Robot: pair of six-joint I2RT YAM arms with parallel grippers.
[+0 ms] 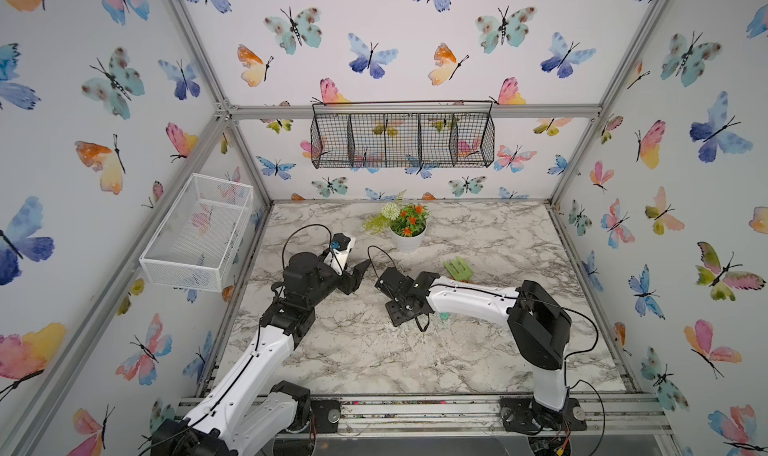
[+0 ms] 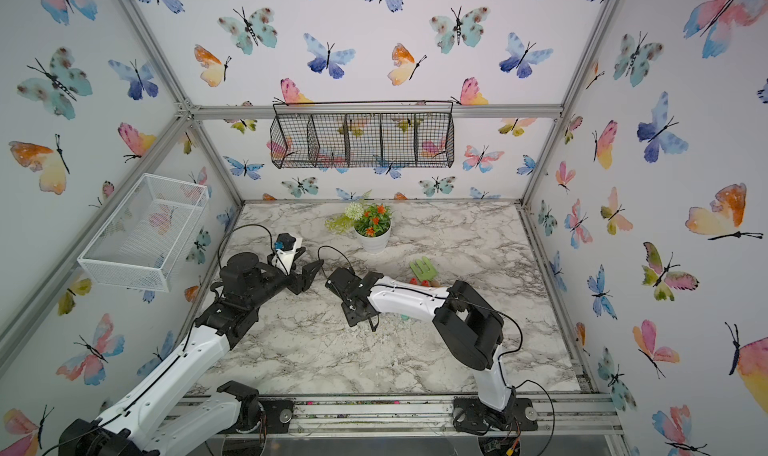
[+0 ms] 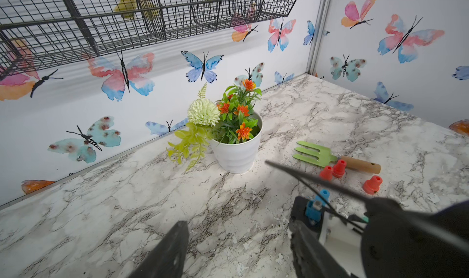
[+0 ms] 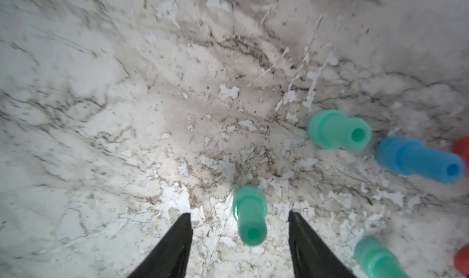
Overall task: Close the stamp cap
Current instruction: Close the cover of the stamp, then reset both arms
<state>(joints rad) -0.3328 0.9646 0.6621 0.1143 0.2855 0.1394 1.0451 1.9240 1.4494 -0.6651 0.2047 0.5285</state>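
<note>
My right claw [image 4: 239,213]: jaws wide, empty, astride green stamp [image 4: 250,205] lying on desk [image 4: 101,112]; release step, I judge; next, draw away from it.

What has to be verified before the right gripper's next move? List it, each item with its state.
1. Right gripper open: ok, jaws stand apart.
2. Green stamp free of the fingers: ok, a gap shows on both sides.
3. That stamp closed: cannot tell.
4. Left gripper empty: ok, open, with nothing between its jaws.
5. Neighbours clear: ok, the blue stamp sits apart from the green stamp.
</note>
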